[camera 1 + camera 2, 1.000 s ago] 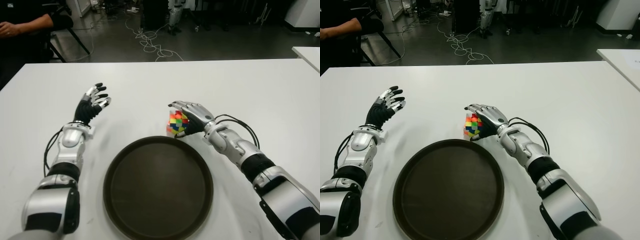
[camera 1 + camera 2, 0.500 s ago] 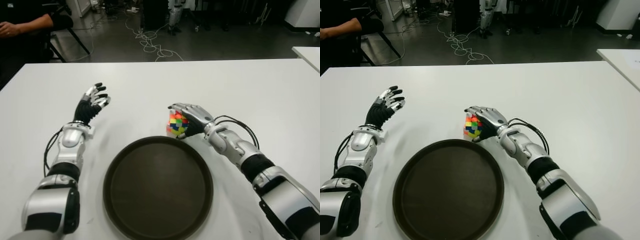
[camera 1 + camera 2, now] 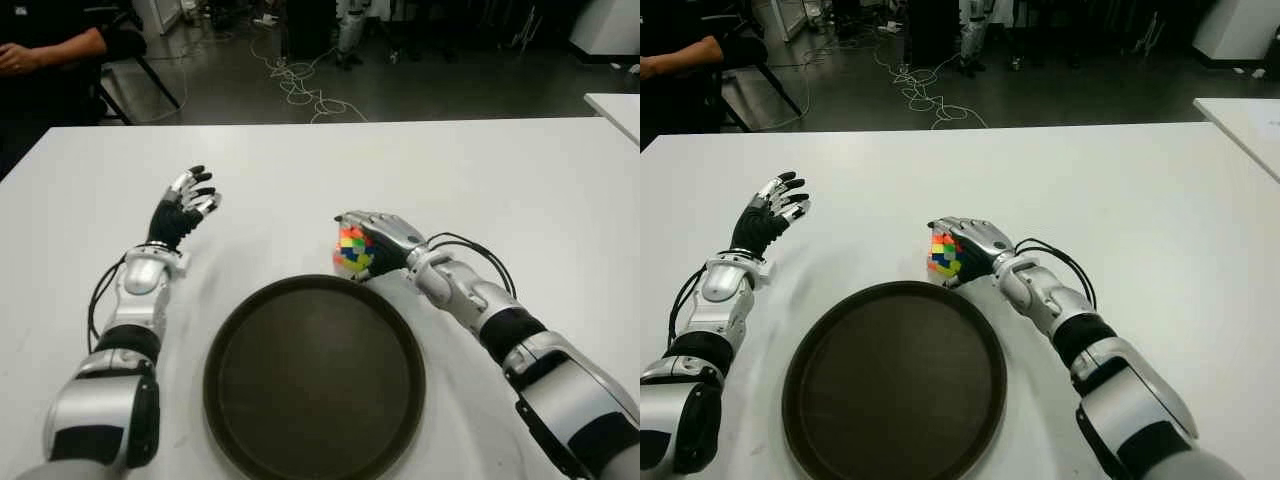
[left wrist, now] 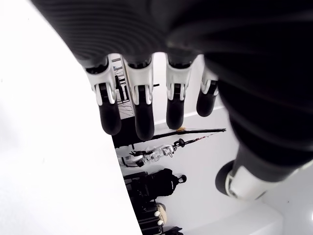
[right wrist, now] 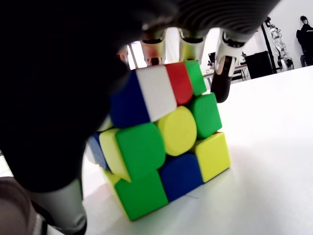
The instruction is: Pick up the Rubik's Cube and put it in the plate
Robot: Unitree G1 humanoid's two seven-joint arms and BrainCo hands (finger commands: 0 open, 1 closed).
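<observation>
On the white table [image 3: 520, 180] before me sits one round dark-brown plate [image 3: 314, 378], holding nothing. Just beyond its far rim stands the single multicoloured Rubik's Cube [image 3: 353, 250], its base on the tabletop in the right wrist view, my right hand [image 3: 385, 240] wrapped over it with fingers [image 5: 228, 71] curled down its far side and the thumb against the near side. My left hand [image 3: 183, 213] shows well to the left of the plate, fingers [image 4: 141, 107] extended and holding nothing. One seated person's arm [image 3: 55, 50] shows beyond the table's far left corner.
</observation>
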